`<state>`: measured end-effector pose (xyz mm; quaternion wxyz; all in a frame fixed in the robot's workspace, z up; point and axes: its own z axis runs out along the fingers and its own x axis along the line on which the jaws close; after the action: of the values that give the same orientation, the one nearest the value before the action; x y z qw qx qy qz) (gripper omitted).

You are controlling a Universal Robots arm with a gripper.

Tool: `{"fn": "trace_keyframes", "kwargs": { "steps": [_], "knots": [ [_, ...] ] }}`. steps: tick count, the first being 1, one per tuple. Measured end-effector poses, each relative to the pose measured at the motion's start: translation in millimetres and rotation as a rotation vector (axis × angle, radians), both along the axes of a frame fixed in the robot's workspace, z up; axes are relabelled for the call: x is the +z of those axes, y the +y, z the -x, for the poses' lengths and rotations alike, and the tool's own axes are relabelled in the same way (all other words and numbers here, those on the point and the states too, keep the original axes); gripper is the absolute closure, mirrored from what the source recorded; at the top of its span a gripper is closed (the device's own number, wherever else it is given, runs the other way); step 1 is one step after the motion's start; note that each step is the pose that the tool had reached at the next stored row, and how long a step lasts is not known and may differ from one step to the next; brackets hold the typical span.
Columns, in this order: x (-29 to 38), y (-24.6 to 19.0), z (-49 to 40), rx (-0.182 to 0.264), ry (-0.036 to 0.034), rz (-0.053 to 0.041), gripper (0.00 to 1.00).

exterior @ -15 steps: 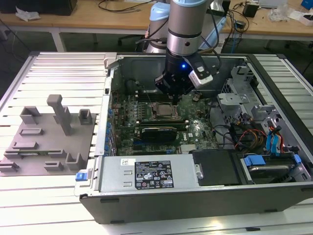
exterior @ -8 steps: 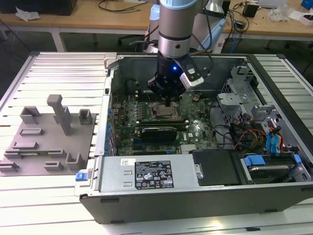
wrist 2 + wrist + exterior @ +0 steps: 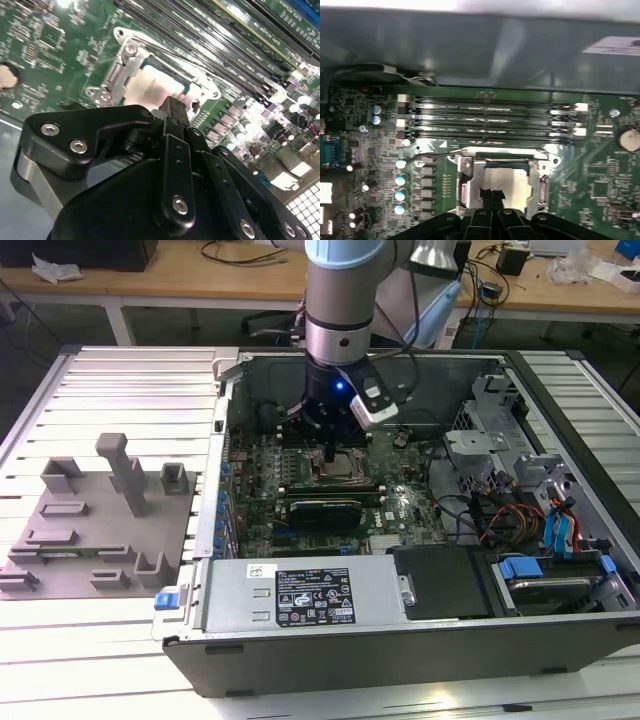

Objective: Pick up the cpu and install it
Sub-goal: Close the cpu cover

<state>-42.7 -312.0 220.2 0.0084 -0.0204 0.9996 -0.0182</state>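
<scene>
Open computer case (image 3: pixel 450 650) sitting on slatted table (image 3: pixel 120 390). Gripper (image 3: pixel 172 106) hanging over socket frame (image 3: pixel 117 75), fingers (image 3: pixel 175 131) closed together, holding nothing. Cpu (image 3: pixel 152 87) lying inside frame. Risk: tips pressing off-centre, tilting chip, damaging socket.

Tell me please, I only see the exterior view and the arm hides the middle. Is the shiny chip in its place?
Observer: Yes. In the first wrist view the cpu lies flat inside the socket's metal frame.
Operator: Where is the gripper?
Observer: In the second wrist view the gripper is over the cpu's edge, not its middle.
Operator: Anything else near?
Observer: A round coin battery sits apart from that frame.
</scene>
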Motion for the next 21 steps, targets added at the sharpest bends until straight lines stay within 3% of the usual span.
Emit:
{"fn": "trace_keyframes", "kwargs": {
  "steps": [7,13,21],
  "knots": [
    [-6.9,0.0,15.6,0.001,-0.0046,-0.0064,0.89],
    [-14.2,0.0,17.0,0.005,-0.0045,-0.0068,0.89],
    [-16.7,-0.1,17.0,0.006,-0.0043,-0.0064,0.89]
  ]
}}
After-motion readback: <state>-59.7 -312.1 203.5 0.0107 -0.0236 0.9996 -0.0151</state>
